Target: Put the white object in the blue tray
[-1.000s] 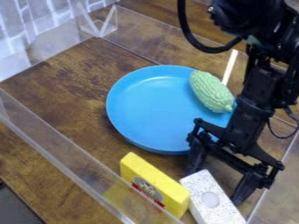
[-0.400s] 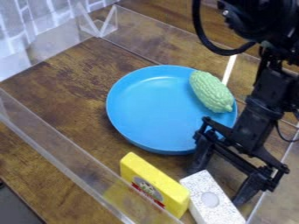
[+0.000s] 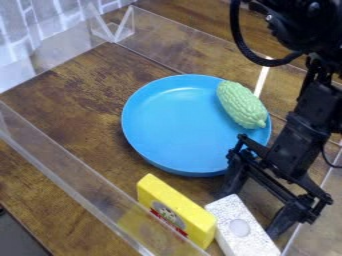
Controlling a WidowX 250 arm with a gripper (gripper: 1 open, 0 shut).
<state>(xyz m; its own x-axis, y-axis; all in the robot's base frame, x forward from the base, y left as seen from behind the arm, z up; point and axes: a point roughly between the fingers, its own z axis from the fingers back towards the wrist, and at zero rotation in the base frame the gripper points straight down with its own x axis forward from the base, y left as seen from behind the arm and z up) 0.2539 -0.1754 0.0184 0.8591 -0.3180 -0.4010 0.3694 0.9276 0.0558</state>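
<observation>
The white object is a small speckled block with a grey dimple, lying at the bottom edge beside the yellow block. The blue tray sits flat in the middle of the wooden surface. My gripper hangs just above and to the right of the white object, pointing steeply down. It is open, one finger near the tray's front rim and the other right of the white block. Nothing is held between them.
A bumpy green oval object rests on the tray's right rim. A yellow block with a red label lies left of the white one. Clear acrylic walls fence the wooden surface at the front left and back.
The arm and gripper have shifted slightly right and the wrist has rolled a little. The jaws stay open. The white object, tray and other items have not moved.
</observation>
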